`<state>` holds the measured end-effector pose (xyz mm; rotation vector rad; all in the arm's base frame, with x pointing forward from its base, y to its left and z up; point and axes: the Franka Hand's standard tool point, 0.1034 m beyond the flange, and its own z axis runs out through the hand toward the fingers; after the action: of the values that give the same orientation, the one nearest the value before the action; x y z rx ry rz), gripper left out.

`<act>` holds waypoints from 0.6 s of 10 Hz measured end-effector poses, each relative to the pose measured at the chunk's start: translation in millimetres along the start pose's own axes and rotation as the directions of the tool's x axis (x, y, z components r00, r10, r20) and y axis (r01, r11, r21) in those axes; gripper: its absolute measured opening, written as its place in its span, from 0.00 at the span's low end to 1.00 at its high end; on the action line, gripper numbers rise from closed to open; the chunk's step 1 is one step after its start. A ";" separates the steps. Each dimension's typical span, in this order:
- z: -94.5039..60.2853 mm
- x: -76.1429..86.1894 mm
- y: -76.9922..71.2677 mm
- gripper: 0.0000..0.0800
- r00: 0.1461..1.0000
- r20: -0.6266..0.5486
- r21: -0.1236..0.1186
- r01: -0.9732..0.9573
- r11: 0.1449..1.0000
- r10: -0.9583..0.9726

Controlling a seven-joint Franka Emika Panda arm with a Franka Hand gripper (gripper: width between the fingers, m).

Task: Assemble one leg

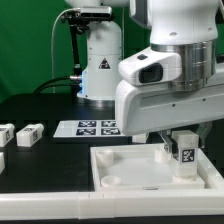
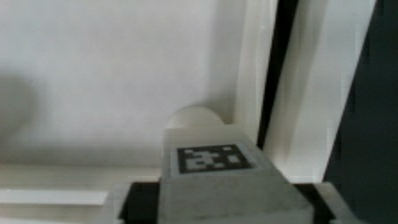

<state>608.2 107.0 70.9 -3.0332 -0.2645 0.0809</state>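
My gripper [image 1: 181, 143] is shut on a leg [image 1: 185, 158], a small white block with a black-and-white tag. It holds the leg upright over the near right corner of the large white tray panel [image 1: 103, 168], on the exterior view's right. In the wrist view the leg [image 2: 215, 150] points down at the tray floor [image 2: 107, 90], close to the tray's raised rim [image 2: 306, 90]. A dark finger pad [image 2: 148, 200] shows on either side of the leg. I cannot tell whether the leg's lower end touches the tray.
Two more legs [image 1: 28, 133] [image 1: 4, 133] lie on the black table at the exterior view's left, and a further white part [image 1: 2, 160] sits at the left edge. The marker board [image 1: 88, 127] lies behind the tray. The arm's white base [image 1: 98, 60] stands at the back.
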 end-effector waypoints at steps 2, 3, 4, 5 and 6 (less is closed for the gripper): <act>0.0 0.0 0.0 0.37 1.000 0.000 0.000 -0.015 1.000 0.015; 0.0 0.0 -0.6 0.37 0.997 0.000 0.003 -0.082 0.997 0.082; 0.0 0.3 -1.0 0.37 0.981 -0.001 0.010 -0.192 0.981 0.192; 0.1 2.0 -0.6 0.37 0.924 -0.004 0.043 -0.381 0.924 0.382; 0.4 2.2 0.0 0.37 0.857 0.004 0.058 -0.515 0.855 0.516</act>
<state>610.4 107.4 70.4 -2.9527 0.5530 0.1051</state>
